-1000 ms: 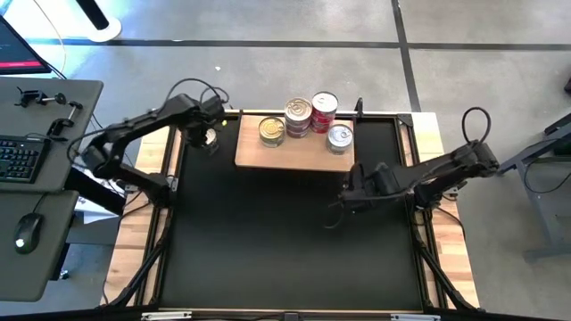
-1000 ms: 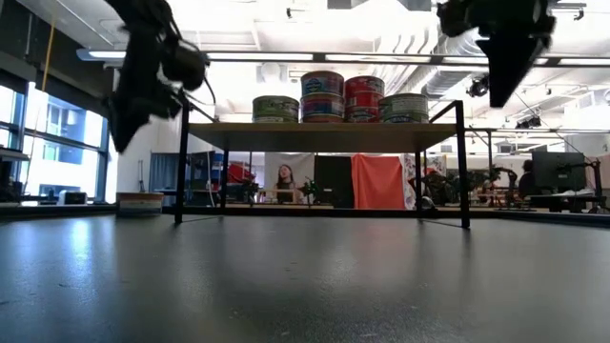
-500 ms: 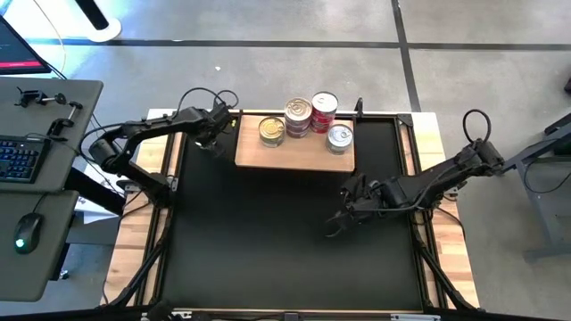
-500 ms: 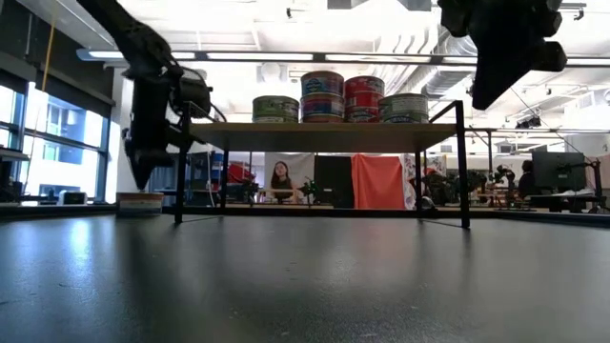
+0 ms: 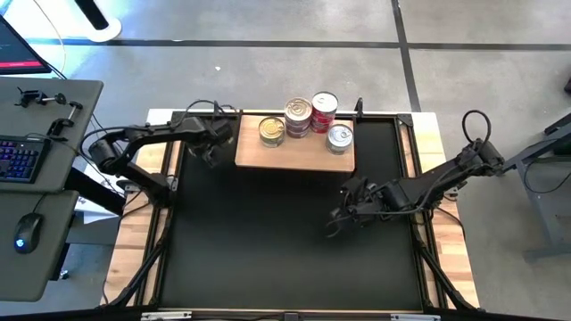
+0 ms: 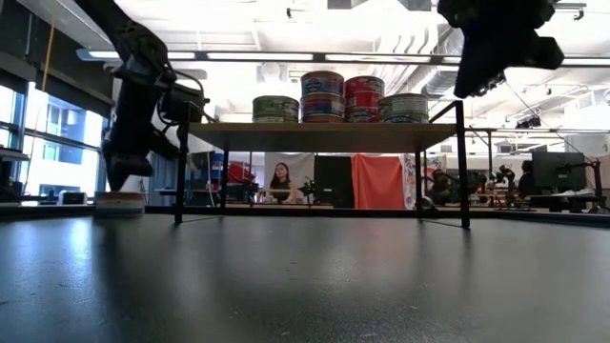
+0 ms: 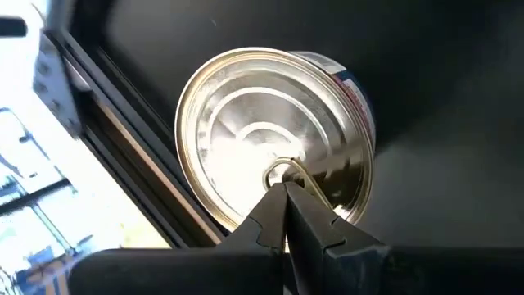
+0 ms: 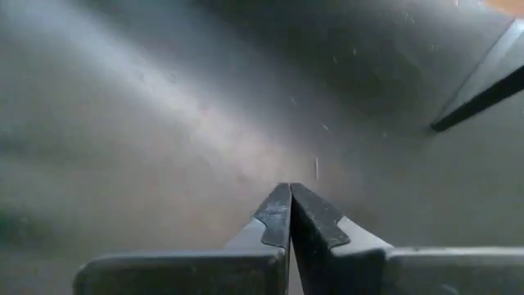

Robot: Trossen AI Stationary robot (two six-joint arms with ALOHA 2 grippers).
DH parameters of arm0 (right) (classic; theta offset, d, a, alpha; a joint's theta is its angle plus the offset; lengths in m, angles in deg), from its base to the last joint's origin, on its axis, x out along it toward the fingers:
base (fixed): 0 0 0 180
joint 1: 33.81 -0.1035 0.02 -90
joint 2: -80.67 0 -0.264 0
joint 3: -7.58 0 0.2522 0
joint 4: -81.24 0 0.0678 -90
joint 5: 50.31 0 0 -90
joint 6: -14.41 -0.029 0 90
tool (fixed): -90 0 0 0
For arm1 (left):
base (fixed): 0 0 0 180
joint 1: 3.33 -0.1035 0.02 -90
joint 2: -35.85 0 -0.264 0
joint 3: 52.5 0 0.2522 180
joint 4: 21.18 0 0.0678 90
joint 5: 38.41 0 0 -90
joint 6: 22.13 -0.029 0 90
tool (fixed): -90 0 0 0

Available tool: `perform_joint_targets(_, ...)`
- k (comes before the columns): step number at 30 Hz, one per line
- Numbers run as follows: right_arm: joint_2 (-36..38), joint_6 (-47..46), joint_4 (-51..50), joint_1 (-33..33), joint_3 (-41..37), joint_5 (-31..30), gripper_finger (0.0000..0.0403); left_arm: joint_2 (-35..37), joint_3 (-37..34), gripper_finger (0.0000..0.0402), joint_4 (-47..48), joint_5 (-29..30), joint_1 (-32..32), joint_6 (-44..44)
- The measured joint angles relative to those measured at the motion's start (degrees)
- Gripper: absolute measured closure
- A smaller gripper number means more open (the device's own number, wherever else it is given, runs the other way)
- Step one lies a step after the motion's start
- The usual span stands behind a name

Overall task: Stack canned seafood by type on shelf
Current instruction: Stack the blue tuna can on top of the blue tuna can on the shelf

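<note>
A tin of canned seafood [image 7: 270, 139] with a shiny lid stands on the black mat at its far left corner, seen low on the left [image 6: 119, 203] in the low view. My left gripper [image 7: 284, 184] [image 5: 211, 153] points steeply down onto it, fingers shut. The wooden shelf [image 5: 294, 153] stands at the far middle and carries several tins [image 6: 324, 95]: two stacks of two in the middle and one single tin at each end. My right gripper [image 5: 332, 230] [image 8: 291, 192] hangs shut above the mat, right of centre, touching nothing. My left gripper's shut fingertips meet the lid's pull ring [image 7: 282, 170], near the lid's rim, slanting down from above. The ring loops just past the tips; whether they pinch it or only rest on it I cannot tell. The tin stands upright on the mat.
A black frame rail [image 7: 123, 156] runs close beside the tin along the mat's left edge. The shelf's thin black legs [image 6: 179, 171] stand just right of the left gripper. A wide stretch of bare black mat [image 5: 268, 241] lies toward the near edge.
My left gripper has come down beside the shelf's left end onto the tin and tipped more steeply downward. The tin has slid a little toward the table's left edge. My right gripper has rolled and shifted slightly toward the near edge.
</note>
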Motion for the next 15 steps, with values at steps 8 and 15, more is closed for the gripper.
perform_joint_targets(8, 0.8, 0.5, 1.8, 0.2, 0.0, -2.9, 0.0403, 0.0, -0.2, 0.0401, 9.4, -7.1, 9.1, 13.3)
perform_joint_targets(15, 0.9, 1.5, 2.0, 0.2, 0.0, -2.9, 0.0403, -0.1, -0.2, 0.0401, 12.9, -11.7, 17.2, 23.1)
